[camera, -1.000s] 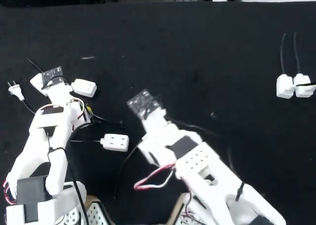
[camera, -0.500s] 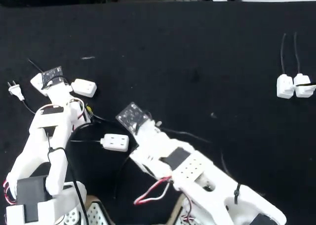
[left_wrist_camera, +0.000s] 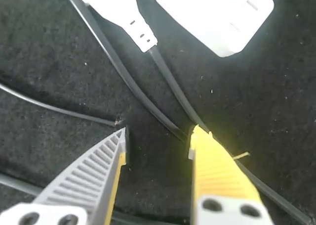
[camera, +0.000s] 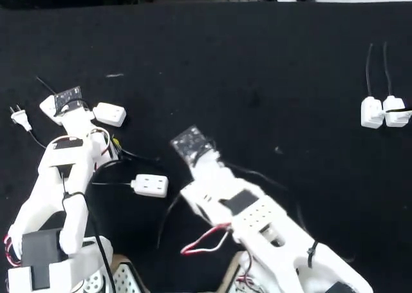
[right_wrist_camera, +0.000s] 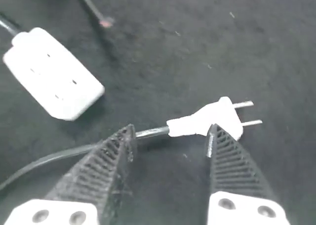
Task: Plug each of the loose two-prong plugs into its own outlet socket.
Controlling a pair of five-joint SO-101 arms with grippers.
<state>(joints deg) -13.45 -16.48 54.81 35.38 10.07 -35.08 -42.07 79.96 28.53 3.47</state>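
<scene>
My right pincer (right_wrist_camera: 171,133) stood wide, gripping nothing, low over the black table (camera: 257,61) near its middle. Between my fingers lay a white two-prong plug (right_wrist_camera: 210,121), flat on the cloth. Its long axis crossed the gap, and its prongs pointed away from the outlet socket (right_wrist_camera: 52,86) nearby. My left pincer (left_wrist_camera: 158,136) was also wide and empty, over a dark cable (left_wrist_camera: 168,79) at the left side, another socket (left_wrist_camera: 217,15) just beyond. A second plug (camera: 20,118) lay by the table's left edge, prongs aimed left and far.
</scene>
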